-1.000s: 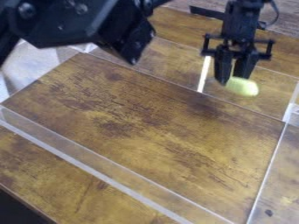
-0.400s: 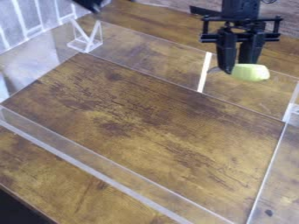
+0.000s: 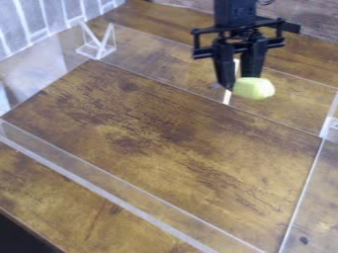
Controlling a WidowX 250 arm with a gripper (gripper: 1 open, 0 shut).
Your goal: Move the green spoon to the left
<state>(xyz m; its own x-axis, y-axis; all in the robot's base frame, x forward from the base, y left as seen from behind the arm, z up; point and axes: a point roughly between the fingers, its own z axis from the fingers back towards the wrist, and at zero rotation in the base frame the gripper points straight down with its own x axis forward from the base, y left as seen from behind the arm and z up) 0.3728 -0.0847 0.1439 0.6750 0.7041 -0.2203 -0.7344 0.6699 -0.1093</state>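
Observation:
The green spoon (image 3: 252, 88) hangs in the air near the top right, its thick yellow-green handle showing below the fingers. My black gripper (image 3: 240, 71) points steeply down and is shut on the spoon, holding it clear of the wooden table (image 3: 158, 128).
A clear plastic wall (image 3: 158, 212) frames the wooden work area, with low transparent edges along the front, left and right. A small clear stand (image 3: 94, 42) sits at the back left. White slatted bars (image 3: 34, 20) fill the top left corner.
The gripper has risen and shifted left with the spoon in it. A large dark shape that covered the top left a second ago is out of view.

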